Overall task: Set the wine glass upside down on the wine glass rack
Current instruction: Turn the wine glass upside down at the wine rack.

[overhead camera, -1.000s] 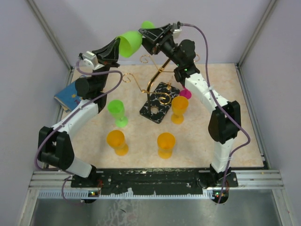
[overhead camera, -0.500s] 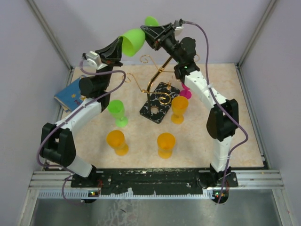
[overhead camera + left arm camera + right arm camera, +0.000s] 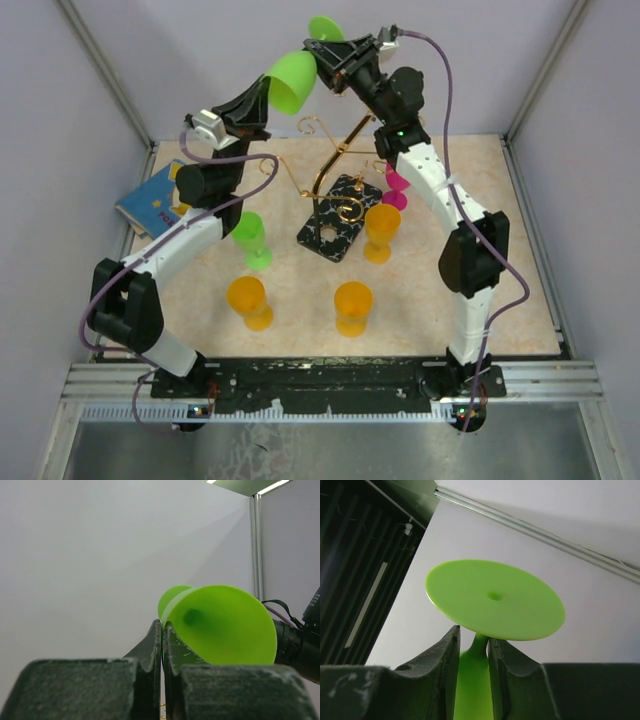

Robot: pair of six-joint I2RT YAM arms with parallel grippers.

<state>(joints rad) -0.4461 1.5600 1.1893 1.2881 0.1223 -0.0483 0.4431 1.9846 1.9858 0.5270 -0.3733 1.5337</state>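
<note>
A light green wine glass (image 3: 292,82) is held high above the table, lying on its side, its foot (image 3: 325,27) to the upper right. My left gripper (image 3: 268,97) is shut on the bowl's rim; the left wrist view shows the rim pinched between its fingers (image 3: 162,626) and the bowl (image 3: 225,625) beside them. My right gripper (image 3: 323,55) is part open around the stem just under the foot (image 3: 495,600). The wine glass rack, gold wire (image 3: 335,160) on a black marbled base (image 3: 340,228), stands below the held glass.
On the table stand another green glass (image 3: 250,238), three orange glasses (image 3: 248,300) (image 3: 352,305) (image 3: 381,230) and a pink glass (image 3: 396,190) behind the right arm. A blue book (image 3: 150,200) lies at the left edge.
Both grippers have risen with the green glass between them, and it has moved slightly right. The glasses on the table have not moved.
</note>
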